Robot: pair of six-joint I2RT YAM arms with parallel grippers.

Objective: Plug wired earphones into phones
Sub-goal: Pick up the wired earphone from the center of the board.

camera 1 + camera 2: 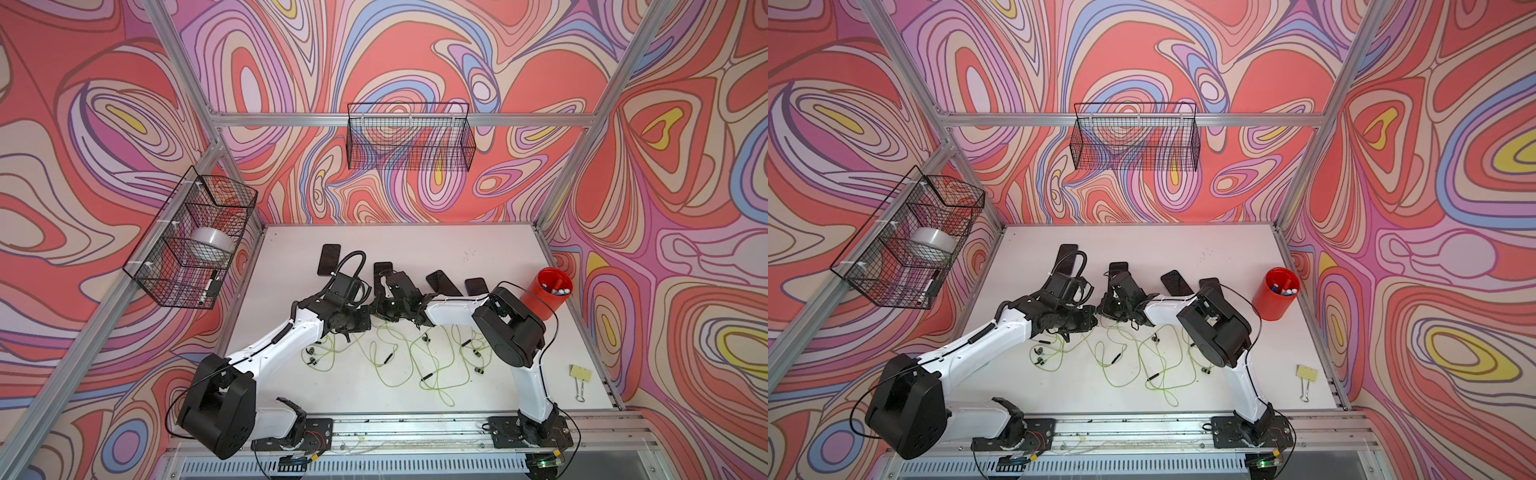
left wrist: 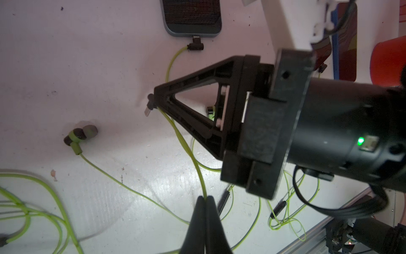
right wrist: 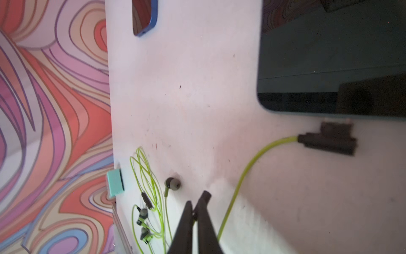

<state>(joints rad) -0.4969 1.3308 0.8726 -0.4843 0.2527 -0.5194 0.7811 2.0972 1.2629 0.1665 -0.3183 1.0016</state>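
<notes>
Green cord (image 2: 187, 149) sits pinched in the left hand (image 2: 205, 198); the right hand (image 2: 156, 101) squeezes its plug (image 2: 149, 106). Aim the tip at a phone (image 1: 440, 280) and push straight

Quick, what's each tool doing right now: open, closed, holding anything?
Left tool: closed on a green cord.
Right tool: closed on that cord's plug.

A red cup (image 1: 540, 305) holds markers (image 1: 559, 289); a yellow binder clip (image 1: 580, 372) lies flat.
</notes>
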